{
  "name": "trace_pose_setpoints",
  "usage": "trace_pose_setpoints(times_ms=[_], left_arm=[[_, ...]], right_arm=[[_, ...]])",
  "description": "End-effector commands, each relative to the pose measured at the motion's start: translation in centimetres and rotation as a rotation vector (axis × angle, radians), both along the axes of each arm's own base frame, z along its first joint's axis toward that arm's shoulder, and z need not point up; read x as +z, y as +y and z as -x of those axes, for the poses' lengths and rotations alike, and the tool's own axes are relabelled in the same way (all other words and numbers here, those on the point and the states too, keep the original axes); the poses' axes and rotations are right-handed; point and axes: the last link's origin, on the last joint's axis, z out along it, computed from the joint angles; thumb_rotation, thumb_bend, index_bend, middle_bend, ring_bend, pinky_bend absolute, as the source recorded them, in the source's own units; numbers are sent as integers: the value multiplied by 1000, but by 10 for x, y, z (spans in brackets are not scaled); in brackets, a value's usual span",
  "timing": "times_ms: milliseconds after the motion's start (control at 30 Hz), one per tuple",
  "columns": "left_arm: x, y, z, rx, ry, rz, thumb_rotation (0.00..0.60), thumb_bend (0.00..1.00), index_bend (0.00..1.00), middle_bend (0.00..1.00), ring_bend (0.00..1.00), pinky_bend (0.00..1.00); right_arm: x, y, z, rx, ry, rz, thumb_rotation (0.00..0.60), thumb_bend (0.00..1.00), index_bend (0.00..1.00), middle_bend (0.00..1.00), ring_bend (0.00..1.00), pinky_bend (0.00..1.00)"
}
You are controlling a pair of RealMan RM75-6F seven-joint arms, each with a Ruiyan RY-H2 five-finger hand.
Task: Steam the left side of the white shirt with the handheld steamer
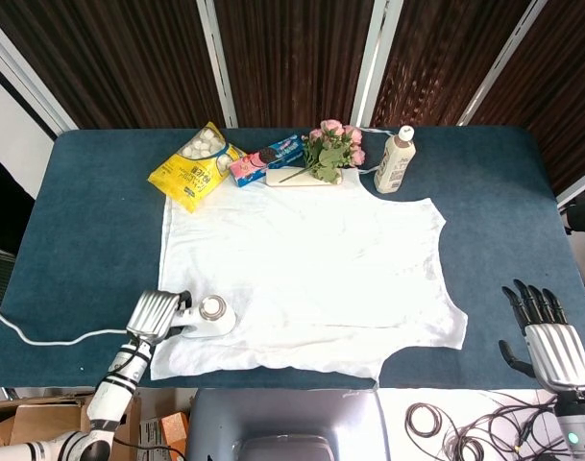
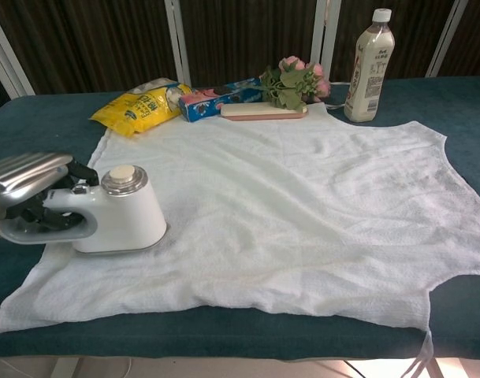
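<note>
Steaming under way: the left hand is clamped on the handle of the handheld steamer, whose base rests flat on the white shirt near its left edge, close to the near corner. The right hand hangs over the desk's near right corner, fingers apart, holding nothing. Judged from the steamer's position, the pass sits at the near end of the left side; how much of that side is treated cannot be told.
</note>
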Motion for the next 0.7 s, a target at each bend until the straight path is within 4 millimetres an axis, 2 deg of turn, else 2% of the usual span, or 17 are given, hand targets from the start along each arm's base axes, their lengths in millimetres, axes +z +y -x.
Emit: trace_pose_setpoints(times_ms=[33,200,300,467,533,600,700], left_arm=[[8,28,-6,-5,-10,-77,600,517,983,936,923,862],[7,63,-16,44,-62,-129,600,516,984,936,924,861],[-1,80,-18,52,-37,-151,600,514,984,936,924,861],[-6,89,-16,64,-15,-162,600,511,984,936,923,861],[-5,102,-6,77,43,-196,600,508,984,936,923,861],[7,114,22,148,66,-235,600,507,984,935,922,861],[15,120,45,182,79,-226,600,507,984,934,917,858]], right_arm=[[-1,0,0,2,0,-5,600,309,0,0,0,35],[3,0,1,-1,-7,8,600,308,0,0,0,37],[3,0,1,-3,-8,6,600,309,0,0,0,37],[4,0,2,-2,-9,6,600,309,0,0,0,37],[6,1,2,-5,-12,10,600,309,0,0,0,37],[9,1,3,-8,-16,18,600,309,0,0,0,37],[8,2,3,-5,-17,15,600,309,0,0,0,37]])
